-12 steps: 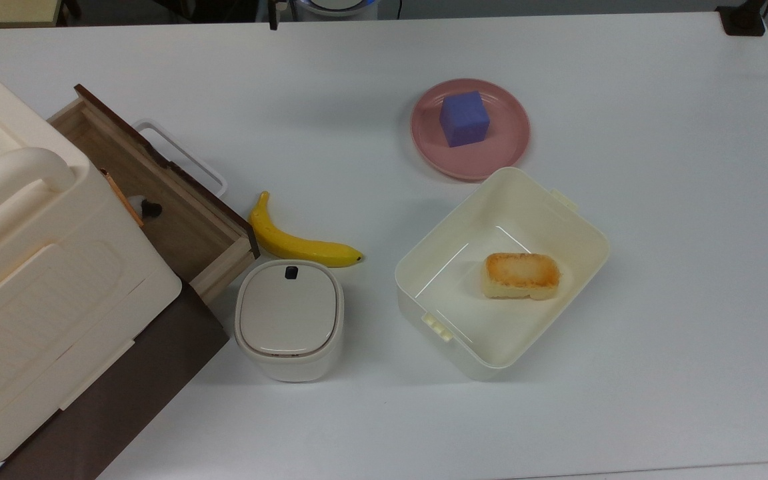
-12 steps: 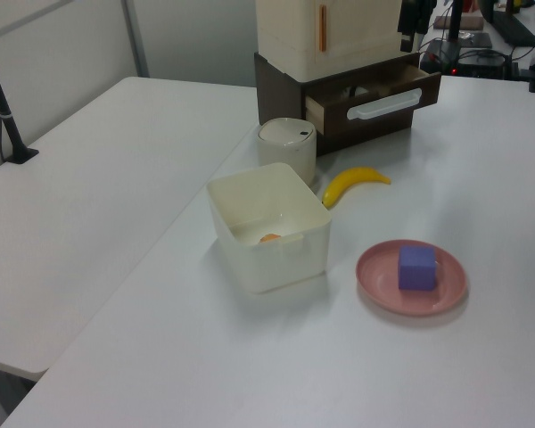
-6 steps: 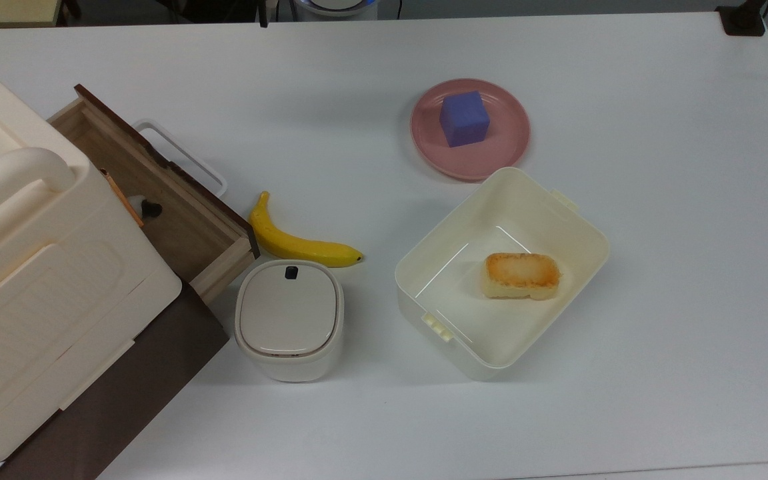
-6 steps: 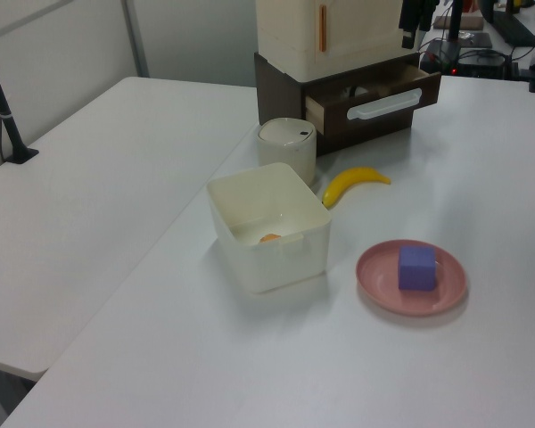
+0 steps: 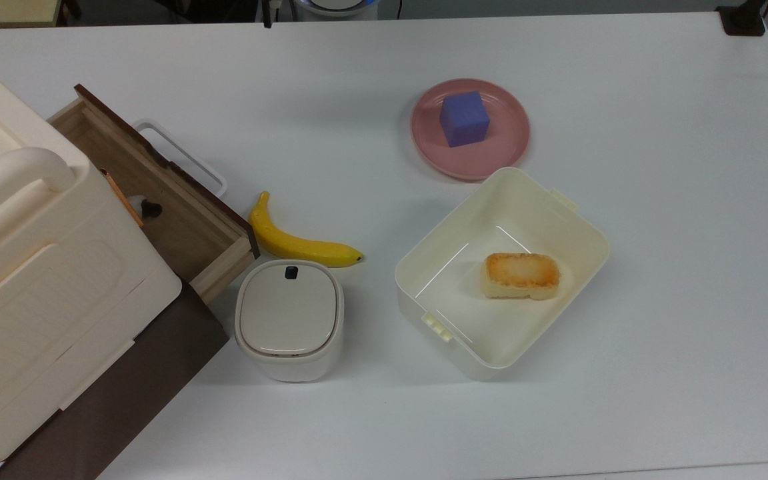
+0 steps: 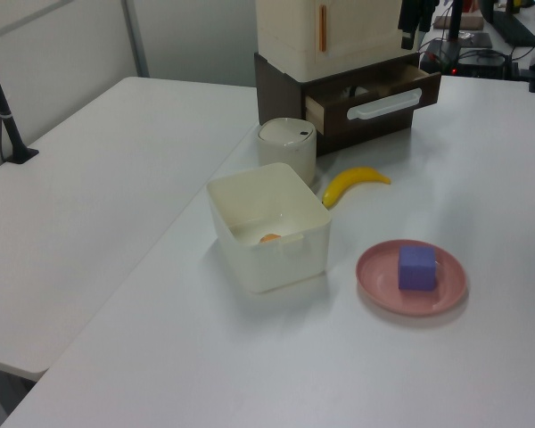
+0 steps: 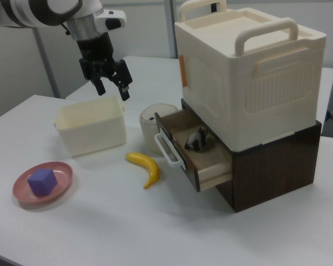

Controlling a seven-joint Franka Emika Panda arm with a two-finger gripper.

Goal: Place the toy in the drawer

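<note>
Right view: gripper [image 7: 112, 83] hangs in the upper left of frame, above the cream box [image 7: 91, 131], fingers spread w/ nothing between them. Toy [image 7: 196, 139] lies inside the open drawer [image 7: 195, 153], mid-frame. Vs the frames 1.0 s and 0.5 s back, toy, banana [image 5: 297, 240] and cube [image 5: 464, 119] haven't shifted, so the drop looks done and settled; task prob. complete bar closing, if wanted. Hard to read: in top view, center left, toy is half tucked under the big bin [image 5: 37, 267]. Its shape is too small to make out.
</note>
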